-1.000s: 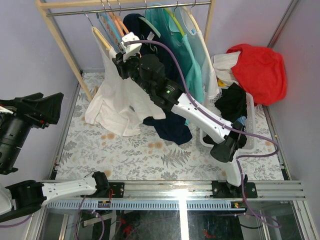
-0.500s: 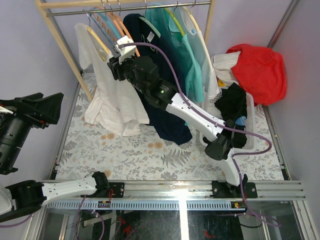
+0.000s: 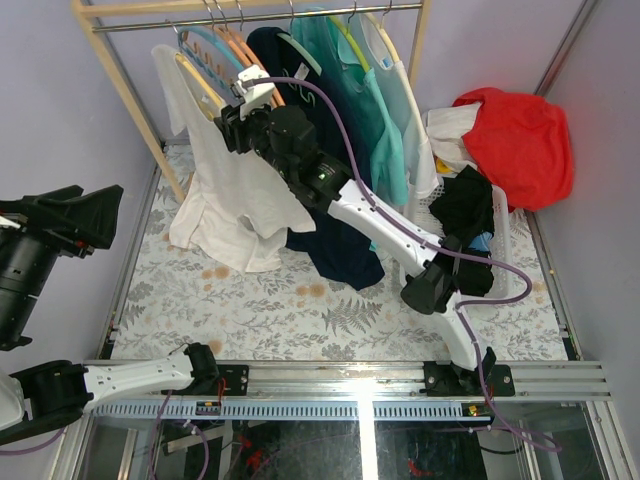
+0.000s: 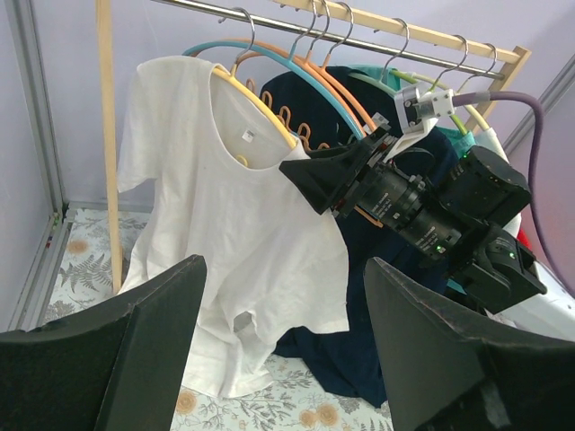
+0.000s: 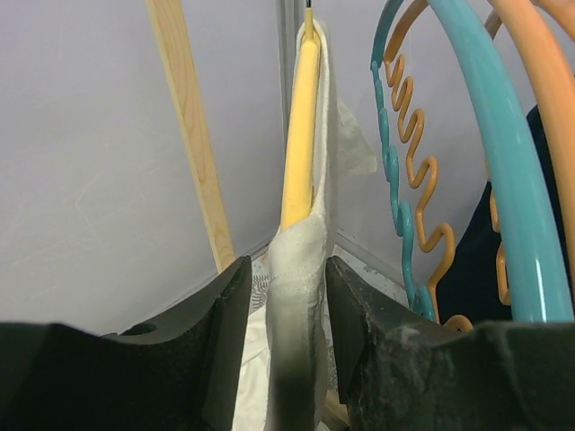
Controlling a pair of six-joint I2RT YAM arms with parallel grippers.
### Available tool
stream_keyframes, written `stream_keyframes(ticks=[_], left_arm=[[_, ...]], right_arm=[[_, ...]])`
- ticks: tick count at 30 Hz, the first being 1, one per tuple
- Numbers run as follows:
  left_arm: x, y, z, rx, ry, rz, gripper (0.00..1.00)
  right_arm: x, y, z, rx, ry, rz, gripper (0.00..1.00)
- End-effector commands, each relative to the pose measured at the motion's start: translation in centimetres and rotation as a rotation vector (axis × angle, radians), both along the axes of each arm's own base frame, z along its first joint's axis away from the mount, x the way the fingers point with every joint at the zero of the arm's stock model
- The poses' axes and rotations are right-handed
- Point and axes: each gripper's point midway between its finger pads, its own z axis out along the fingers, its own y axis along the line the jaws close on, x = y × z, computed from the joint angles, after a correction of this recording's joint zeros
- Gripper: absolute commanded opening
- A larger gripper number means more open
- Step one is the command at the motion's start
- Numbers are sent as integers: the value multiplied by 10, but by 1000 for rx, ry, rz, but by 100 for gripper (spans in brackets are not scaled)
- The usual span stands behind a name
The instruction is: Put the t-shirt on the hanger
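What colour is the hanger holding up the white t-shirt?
The hanger is pale yellow. The right wrist view shows it best.

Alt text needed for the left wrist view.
A white t-shirt hangs on a pale yellow hanger from the rack rail, the right tool at its shoulder beside a navy shirt. The open left tool frames the foreground.

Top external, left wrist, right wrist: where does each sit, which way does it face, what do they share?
Top external: above and behind the robot, looking down at the clothes rail; shows left arm, and right gripper at the t-shirt.
Left wrist: on the left arm, facing the rail from its left; left gripper's fingers frame the bottom.
Right wrist: at the yellow hanger, looking along it; right gripper's fingers flank the t-shirt's shoulder.
Shared: top and left wrist show t-shirt, hanger, right gripper.
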Motion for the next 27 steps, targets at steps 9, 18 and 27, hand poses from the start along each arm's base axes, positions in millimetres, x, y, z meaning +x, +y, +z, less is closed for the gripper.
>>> stream_keyframes(ticks=[9,18,27], left_arm=[[-1,2,7,18,-16,-9,70],[-2,5,10,23,-18,-5,70],[-2,5,9,28,-17,1,70]], right_arm=[[6,-4,42,135,-78,23,18],[-6,-10,72,167,-168,51,0],[-33,-25,103,238,-249,106,0]])
